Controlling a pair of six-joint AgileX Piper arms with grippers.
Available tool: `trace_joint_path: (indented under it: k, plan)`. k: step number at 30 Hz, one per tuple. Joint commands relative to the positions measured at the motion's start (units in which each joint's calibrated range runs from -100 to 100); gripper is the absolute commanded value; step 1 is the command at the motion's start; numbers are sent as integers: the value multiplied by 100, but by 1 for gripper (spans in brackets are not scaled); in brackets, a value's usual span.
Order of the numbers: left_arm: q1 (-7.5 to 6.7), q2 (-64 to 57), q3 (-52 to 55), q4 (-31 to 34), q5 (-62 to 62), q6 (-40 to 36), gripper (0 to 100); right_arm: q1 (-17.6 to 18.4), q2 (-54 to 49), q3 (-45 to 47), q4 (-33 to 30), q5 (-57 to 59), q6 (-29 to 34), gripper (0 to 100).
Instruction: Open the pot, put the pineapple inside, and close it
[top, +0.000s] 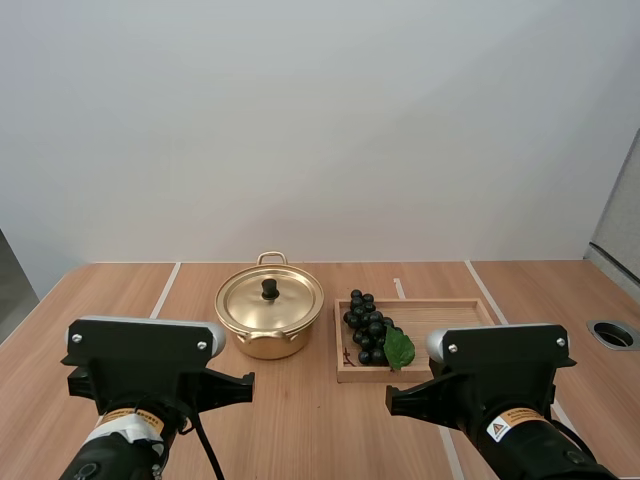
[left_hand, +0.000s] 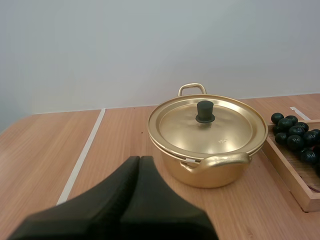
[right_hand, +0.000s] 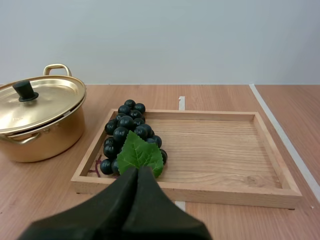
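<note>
A gold pot (top: 269, 322) stands at the table's middle, its lid (top: 269, 299) on, with a black knob (top: 269, 288). To its right a bunch of dark grapes (top: 368, 327) with a green leaf lies at the left end of a wooden tray (top: 450, 312). No pineapple is in sight. My left gripper (left_hand: 140, 162) is shut, short of the pot (left_hand: 207, 142) and apart from it. My right gripper (right_hand: 138, 172) is shut too, just before the tray's (right_hand: 220, 145) near rim and the grapes (right_hand: 129, 132); the pot (right_hand: 37, 117) is beside them.
Pale lines cross the wooden tabletop (top: 120, 295). A round grommet hole (top: 612, 333) sits at the table's right edge. Both arms' housings hang over the near edge of the table.
</note>
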Motion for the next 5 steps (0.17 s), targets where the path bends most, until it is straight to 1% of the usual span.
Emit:
trace_joint_path:
  k: [1, 5]
  plan:
    - [13, -22, 17, -65, -57, -71, 0, 14, -36, 0, -79, -149, 47, 0]
    - [13, -22, 17, -65, -57, -71, 0, 14, -36, 0, -436, -207, 47, 0]
